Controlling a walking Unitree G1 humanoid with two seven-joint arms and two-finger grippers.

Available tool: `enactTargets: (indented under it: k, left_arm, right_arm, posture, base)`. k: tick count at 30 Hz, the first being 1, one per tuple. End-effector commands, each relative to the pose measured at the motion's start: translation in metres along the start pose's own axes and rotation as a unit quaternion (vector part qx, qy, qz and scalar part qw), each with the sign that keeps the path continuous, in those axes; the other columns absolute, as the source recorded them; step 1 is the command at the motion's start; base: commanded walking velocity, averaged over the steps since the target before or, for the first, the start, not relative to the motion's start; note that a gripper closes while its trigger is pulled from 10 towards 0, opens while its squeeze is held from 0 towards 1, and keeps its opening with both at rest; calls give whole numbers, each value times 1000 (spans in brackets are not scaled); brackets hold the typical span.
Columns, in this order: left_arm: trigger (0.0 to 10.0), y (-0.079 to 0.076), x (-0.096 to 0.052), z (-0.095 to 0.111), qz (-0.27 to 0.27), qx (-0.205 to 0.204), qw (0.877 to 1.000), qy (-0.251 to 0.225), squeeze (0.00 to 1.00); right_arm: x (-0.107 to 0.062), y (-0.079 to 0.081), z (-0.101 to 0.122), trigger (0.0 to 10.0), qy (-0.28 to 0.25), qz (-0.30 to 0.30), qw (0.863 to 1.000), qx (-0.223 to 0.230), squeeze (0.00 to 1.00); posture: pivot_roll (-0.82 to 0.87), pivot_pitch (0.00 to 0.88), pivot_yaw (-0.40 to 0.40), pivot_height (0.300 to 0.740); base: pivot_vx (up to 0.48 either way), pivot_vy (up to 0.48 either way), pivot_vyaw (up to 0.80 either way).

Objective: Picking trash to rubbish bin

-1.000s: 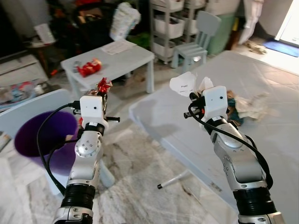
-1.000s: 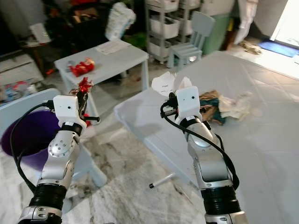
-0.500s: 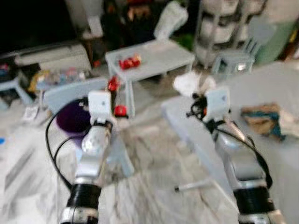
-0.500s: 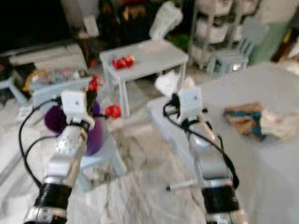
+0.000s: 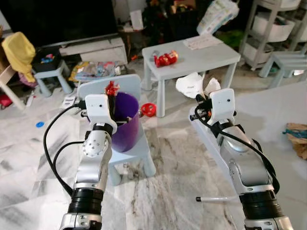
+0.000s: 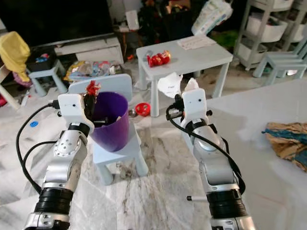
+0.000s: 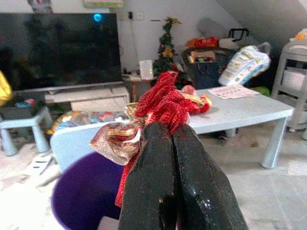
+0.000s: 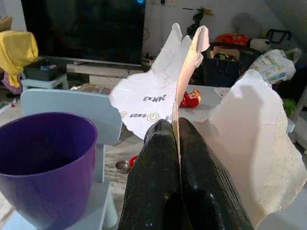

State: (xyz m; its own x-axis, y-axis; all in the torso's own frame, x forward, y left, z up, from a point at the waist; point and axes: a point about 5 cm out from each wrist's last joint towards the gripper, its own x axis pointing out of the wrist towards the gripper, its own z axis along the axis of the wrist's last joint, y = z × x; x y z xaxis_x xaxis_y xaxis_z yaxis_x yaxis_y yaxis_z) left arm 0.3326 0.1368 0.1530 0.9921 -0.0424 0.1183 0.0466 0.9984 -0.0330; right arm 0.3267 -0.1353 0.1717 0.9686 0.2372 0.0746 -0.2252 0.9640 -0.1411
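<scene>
A purple bin [image 5: 125,125] stands on a small pale blue chair [image 5: 127,158]. My left gripper [image 5: 111,94] is shut on a red and gold foil wrapper [image 7: 165,103], held just above the bin's near rim. To the right of the bin my right gripper [image 5: 200,98] is shut on a torn white paper [image 8: 158,105], raised at about the bin's height. The bin [image 8: 45,163] sits low and to one side of the right fingers [image 8: 156,191].
A grey low table [image 5: 194,60] behind carries another red wrapper [image 5: 165,59]. A red object [image 5: 147,109] lies on the floor by the chair. The white table edge [image 6: 249,158] with crumpled brown and teal trash [image 6: 288,143] is at right. A leg of the white table shows above the floor.
The camera has swung left and the view has sharpened, so the bin and chair now sit before me. Both grippers still hold their trash; the left one is now over the bin's rim.
</scene>
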Motion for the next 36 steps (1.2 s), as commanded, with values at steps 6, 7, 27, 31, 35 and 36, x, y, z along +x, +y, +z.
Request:
enactTargets:
  k: [6,7,27,31,35,36]
  left_arm:
    - [0,10,-1,1,5,5,1000,5,0]
    - [0,11,-1,1,6,5,1000,7,0]
    - [0,2,0,2,-14,-18,1000,5,0]
    - [0,1,0,1,-15,-23,1000,8,0]
    - [0,1,-1,0,-15,-25,1000,9,0]
    - [0,1,-1,0,-15,-26,999,10,0]
  right_arm:
    - [2,4,3,10000,-7,7,1000,3,0]
    - [2,5,3,10000,-6,9,1000,1,0]
    - [2,5,4,10000,-13,11,1000,8,0]
    - [2,5,4,10000,-14,13,1000,8,0]
    - [2,5,4,10000,-13,14,1000,8,0]
    - [2,5,4,10000,-13,15,1000,8,0]
  posture:
    - [-29,0,23,740]
    - [-29,0,23,740]
    - [-37,0,17,740]
    - [-39,0,18,740]
    - [-39,0,17,740]
    - [-39,0,17,740]
  base:
    - [0,0,800]
    - [0,0,800]
    - [64,0,360]
    - [366,0,0]
    - [396,0,0]
    - [401,0,0]
